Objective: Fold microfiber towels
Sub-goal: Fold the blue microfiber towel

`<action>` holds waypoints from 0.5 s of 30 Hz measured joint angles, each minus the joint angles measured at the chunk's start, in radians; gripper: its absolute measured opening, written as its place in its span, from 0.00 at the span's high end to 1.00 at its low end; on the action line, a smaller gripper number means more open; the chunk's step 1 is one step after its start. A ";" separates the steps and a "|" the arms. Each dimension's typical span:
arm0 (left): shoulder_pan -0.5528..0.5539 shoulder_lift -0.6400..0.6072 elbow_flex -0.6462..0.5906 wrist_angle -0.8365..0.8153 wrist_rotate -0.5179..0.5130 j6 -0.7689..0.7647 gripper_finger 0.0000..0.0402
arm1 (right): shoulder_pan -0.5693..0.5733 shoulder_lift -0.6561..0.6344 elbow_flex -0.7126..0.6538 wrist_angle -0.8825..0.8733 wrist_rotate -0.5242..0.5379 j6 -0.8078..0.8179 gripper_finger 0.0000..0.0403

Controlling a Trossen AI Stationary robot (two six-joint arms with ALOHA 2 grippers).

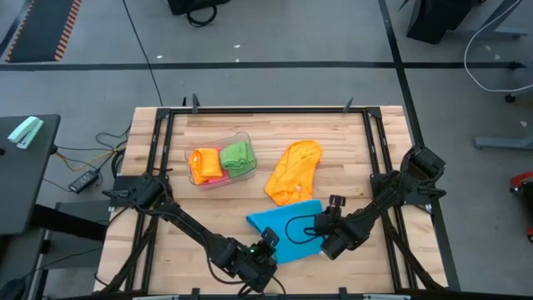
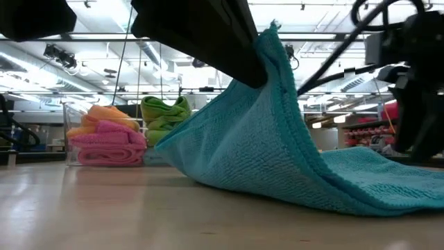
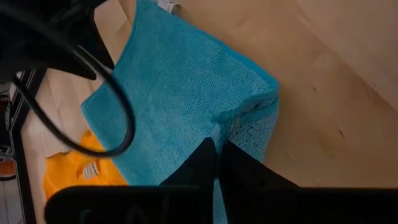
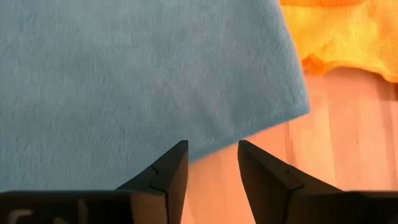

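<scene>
A sky-blue microfiber towel [image 1: 287, 221] lies at the table's near middle, and one part of it is raised into a peak [image 2: 272, 42]. My left gripper [image 1: 268, 243] is at the towel's near edge and shut on it. My right gripper [image 4: 211, 155] stands open just above the towel's right edge [image 4: 261, 127], with nothing between its fingers. An orange towel [image 1: 293, 171] lies crumpled on the table just beyond the blue one. Folded orange, pink and green towels sit in a clear tub [image 1: 243, 138]. My left gripper pinches a raised fold of the blue towel [image 3: 219, 127] between its two shut fingers, near the towel's near edge. The fingers slant down from the table's near left. The held part stands up in a peak, and the rest of the towel [image 2: 374, 180] lies on the table.
The clear tub [image 2: 69, 125] stands at the far left of the middle, holding pink [image 2: 107, 146], orange and green [image 2: 165, 111] towels. A dark frame rail [image 1: 266, 109] runs around the tabletop. Bare wood shows at the near left and the far right.
</scene>
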 joint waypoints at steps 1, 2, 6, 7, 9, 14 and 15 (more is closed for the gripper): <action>0.003 0.000 0.000 0.000 0.001 0.002 0.96 | 0.004 -0.005 -0.003 -0.004 0.000 -0.004 0.63; 0.006 0.000 0.000 0.001 0.000 0.002 0.97 | 0.005 -0.012 -0.008 -0.002 0.000 -0.014 0.63; 0.016 0.000 0.000 0.009 0.000 0.017 0.98 | 0.015 -0.048 -0.059 0.002 -0.003 -0.027 0.66; 0.018 0.000 0.000 0.014 -0.001 0.021 0.98 | 0.019 -0.059 -0.071 0.008 -0.004 -0.027 0.67; 0.024 0.000 0.000 0.034 -0.001 0.048 0.95 | 0.028 -0.091 -0.102 0.038 -0.004 -0.020 0.68; 0.034 0.000 0.000 0.087 -0.001 0.119 0.93 | 0.028 -0.183 -0.222 0.182 -0.004 -0.029 0.73; 0.037 0.000 0.000 0.096 -0.001 0.126 0.94 | 0.026 -0.197 -0.250 0.207 -0.004 -0.027 0.74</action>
